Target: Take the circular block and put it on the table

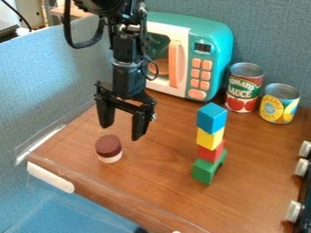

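Landmark: block tower (211, 120), blue, yellow, red, green from top down, upright on bench (164, 159). Circular block (108, 145), brown over cream, on bench, left of tower. Claw (122, 132) spread, nothing between its tips, hanging left of tower. Toy microwave (213, 43) behind tower; two cans (244, 87) behind and right of it.

Before me, a brown wood-grain worktop (158, 182) meets a blue-gray, fabric-textured wall (273, 36) along its back edge. A matching, paler panel (48, 91) stands along its left edge. A rounded white strip (50, 177) caps the front-left corner, beside clear plastic; past the front edge lies blue surface (67, 214). Beyond the panel, a black cable (17, 13) curves past beige equipment (33, 13). Soft light gives the wood a faint sheen.
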Controlling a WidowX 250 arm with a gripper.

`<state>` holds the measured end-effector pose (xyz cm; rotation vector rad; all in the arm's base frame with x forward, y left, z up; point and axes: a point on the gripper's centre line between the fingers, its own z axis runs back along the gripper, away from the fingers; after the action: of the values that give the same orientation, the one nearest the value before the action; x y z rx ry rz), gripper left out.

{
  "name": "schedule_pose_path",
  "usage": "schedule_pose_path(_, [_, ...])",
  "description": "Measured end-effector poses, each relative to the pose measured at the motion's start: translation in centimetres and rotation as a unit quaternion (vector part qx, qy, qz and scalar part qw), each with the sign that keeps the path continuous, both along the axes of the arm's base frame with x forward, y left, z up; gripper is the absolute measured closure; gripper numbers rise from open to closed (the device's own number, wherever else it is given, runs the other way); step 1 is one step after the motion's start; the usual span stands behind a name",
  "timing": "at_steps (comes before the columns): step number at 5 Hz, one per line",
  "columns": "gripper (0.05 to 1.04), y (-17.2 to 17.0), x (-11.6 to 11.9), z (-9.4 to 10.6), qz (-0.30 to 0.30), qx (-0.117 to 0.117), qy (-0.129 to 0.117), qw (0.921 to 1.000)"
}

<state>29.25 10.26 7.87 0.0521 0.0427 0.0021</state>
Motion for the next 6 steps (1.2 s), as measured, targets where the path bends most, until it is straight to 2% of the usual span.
schedule_pose_path(1, [0.083,-0.1,-0.1,-1.0,-0.002,-0.006,0.015,0.9999])
schedule_pose_path(3, [0.083,2.1,0.4,-1.2,0.004,-0.010,0.007,0.9999])
schedule_pose_path(4, [0.083,3.0,0.5,-1.3,0.008,-0.009,0.012,0.9999])
schedule_pose_path(5, [0.083,3.5,0.4,-2.2,0.007,-0.006,0.037,0.9993])
schedule_pose_path(6, [0.083,3.4,0.4,-2.7,-0.001,-0.005,0.049,0.9988])
